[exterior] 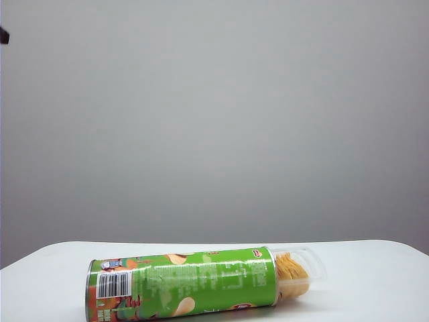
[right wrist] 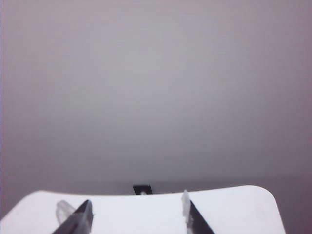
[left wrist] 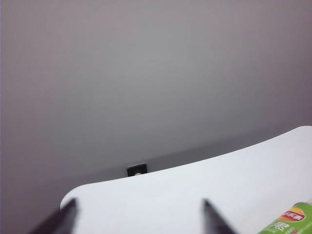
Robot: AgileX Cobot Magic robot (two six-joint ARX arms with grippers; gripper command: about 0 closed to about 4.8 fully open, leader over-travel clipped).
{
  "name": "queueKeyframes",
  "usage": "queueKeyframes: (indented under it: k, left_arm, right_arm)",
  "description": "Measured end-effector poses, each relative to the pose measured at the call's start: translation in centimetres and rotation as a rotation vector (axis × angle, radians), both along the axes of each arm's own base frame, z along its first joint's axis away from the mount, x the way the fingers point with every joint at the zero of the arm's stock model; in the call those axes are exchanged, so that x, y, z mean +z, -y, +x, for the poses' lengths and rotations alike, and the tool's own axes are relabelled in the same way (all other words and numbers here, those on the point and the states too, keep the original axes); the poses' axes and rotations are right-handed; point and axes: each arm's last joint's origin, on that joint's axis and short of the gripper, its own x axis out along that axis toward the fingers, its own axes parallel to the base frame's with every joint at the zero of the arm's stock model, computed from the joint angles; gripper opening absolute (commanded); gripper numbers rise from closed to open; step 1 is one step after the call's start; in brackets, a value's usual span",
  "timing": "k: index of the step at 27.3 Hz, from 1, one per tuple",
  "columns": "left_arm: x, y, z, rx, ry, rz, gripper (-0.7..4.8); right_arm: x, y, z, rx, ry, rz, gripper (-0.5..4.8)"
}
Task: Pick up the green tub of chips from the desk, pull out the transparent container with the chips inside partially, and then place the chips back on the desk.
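The green tub of chips (exterior: pixel 181 283) lies on the desk (exterior: pixel 375 268), its transparent container (exterior: pixel 298 272) partly drawn out, so the job looks done. Left gripper (left wrist: pixel 139 217) and right gripper (right wrist: pixel 136 217) stand spread, empty, clear of it.

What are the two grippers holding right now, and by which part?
Nothing. The left gripper and right gripper both stand open above the desk; the green tub of chips lies free.

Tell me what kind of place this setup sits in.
Probably a bare lab or test bench: a plain white smooth desk with rounded corners against an empty grey wall, holding only a long bright-green cylindrical chip tub lying on its side.
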Motion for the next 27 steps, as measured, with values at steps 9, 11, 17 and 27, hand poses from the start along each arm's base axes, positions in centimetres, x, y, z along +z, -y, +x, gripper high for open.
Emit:
queueKeyframes:
  k: [9, 11, 17, 27]
  left_arm:
    - [-3.7, -0.1, -0.7, -0.039, 0.130, -0.252, 2.73]
    - [-4.4, -0.2, -0.7, -0.038, 0.112, -0.268, 2.71]
    - [-5.0, -0.2, -0.7, -0.038, 0.091, -0.263, 2.32]
    - [-5.8, -0.4, -0.6, 0.004, 0.010, -0.239, 2.03]
  right_arm:
    - [-1.9, -0.2, 0.9, 0.034, 0.014, 0.055, 2.41]
    - [-2.4, -0.2, 1.1, 0.034, 0.004, 0.054, 2.41]
    - [-4.9, -0.3, 1.9, 0.058, -0.044, 0.045, 2.22]
    - [-6.5, -0.3, 2.4, 0.052, -0.065, 0.045, 1.64]
